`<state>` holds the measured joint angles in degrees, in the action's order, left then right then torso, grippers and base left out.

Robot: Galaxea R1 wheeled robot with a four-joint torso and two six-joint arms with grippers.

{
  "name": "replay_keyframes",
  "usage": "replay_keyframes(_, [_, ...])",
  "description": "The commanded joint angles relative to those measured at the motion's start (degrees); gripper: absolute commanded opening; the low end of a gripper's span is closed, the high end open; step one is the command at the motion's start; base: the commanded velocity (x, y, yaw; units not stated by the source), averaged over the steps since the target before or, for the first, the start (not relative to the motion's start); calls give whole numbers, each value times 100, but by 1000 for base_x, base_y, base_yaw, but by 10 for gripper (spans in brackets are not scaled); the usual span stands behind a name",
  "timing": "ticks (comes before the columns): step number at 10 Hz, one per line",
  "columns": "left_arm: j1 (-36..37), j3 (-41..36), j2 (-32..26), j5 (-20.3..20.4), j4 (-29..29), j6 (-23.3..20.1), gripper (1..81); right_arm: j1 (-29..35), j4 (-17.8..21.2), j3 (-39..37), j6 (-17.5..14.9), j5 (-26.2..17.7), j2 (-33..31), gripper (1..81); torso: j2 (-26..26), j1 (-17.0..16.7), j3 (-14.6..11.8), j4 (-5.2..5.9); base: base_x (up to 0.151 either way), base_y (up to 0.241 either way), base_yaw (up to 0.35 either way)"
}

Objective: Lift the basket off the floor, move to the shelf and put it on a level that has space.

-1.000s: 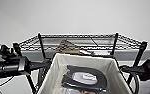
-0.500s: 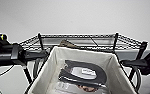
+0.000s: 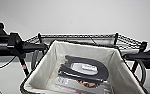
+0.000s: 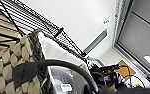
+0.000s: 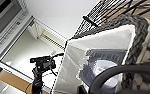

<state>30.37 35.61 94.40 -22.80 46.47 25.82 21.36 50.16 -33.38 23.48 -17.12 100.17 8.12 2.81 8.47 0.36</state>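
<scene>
The basket sits nearest in the head view, raised between the two arms, its far end up against the front edge of the shelf's top level. Its white lining covers the inner walls, and a dark braided rim runs along the near left corner. Inside, on the bottom, lies a flat black horseshoe-shaped item with a pale grey centre and a small white label; under it are clear plastic packets with print on them, and something reddish-brown peeks out beneath the black item.

The left arm comes in at the basket's left side, and the right arm at its right side. Both grippers are closed on the basket's handles, holding it up. A dark loop handle is at the basket's left wall and another at its right.

In the left wrist view the cream woven wall and grey rim lie close, with a black loop arching over them and the wire level beyond. In the right wrist view the lining and the black item show past another loop, with the wire tier behind.

Farthest off is a plain pale wall behind the shelf.
</scene>
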Motion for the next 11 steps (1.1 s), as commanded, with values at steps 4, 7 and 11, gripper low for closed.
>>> replay_keyframes(4, [1326,656,334,13,169,283,10,1409,20,-650,429,-63,498,10,0,0,0,0,0,0,0])
replay_keyframes(7, [1836,1000,580,-234,108,608,10,1805,-7,-923,640,-301,638,10,-2,0,0,0,0,0,0])
replay_keyframes(11, [1907,1273,958,-208,152,626,10,2095,2,-1311,746,-328,920,10,0,0,0,0,0,0,0])
